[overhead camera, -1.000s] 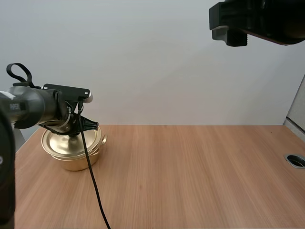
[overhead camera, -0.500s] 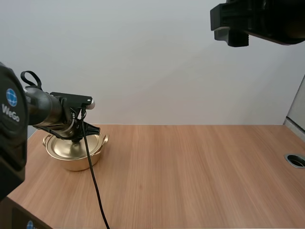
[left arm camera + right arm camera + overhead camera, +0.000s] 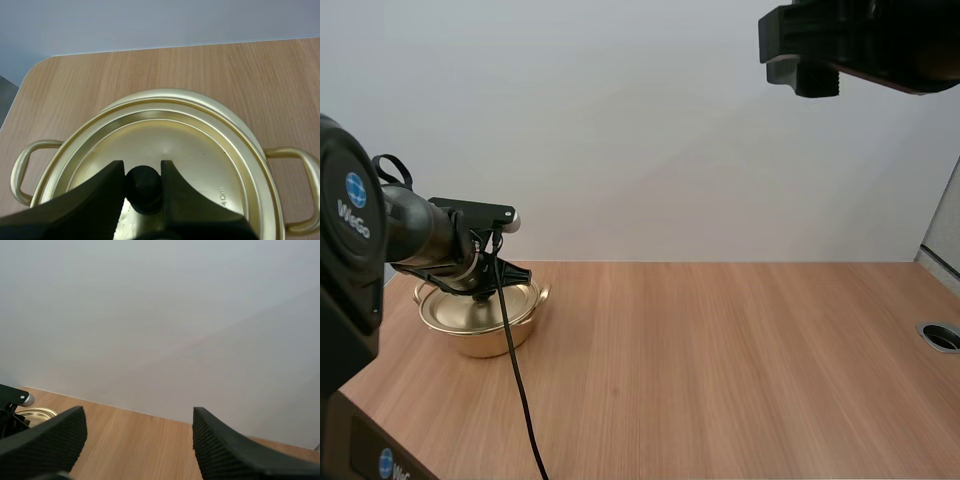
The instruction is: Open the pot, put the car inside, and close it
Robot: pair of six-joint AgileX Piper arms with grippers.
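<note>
1. The gold pot [image 3: 470, 338] was pictured at the nine o'clock edge of the table [image 3: 720, 370], its lid [image 3: 200, 145] seated.
2. The black knob [image 3: 144, 190] was pinched by the left gripper [image 3: 141, 169].
3. The right gripper [image 3: 135, 440] was held aloft, fingers spread wide.

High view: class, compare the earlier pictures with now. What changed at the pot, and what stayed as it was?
The left gripper, shut on the knob, came down a little, and the lid appears to have sunk from slightly raised to sitting on the pot. The right gripper, open, stayed high above the table.
</note>
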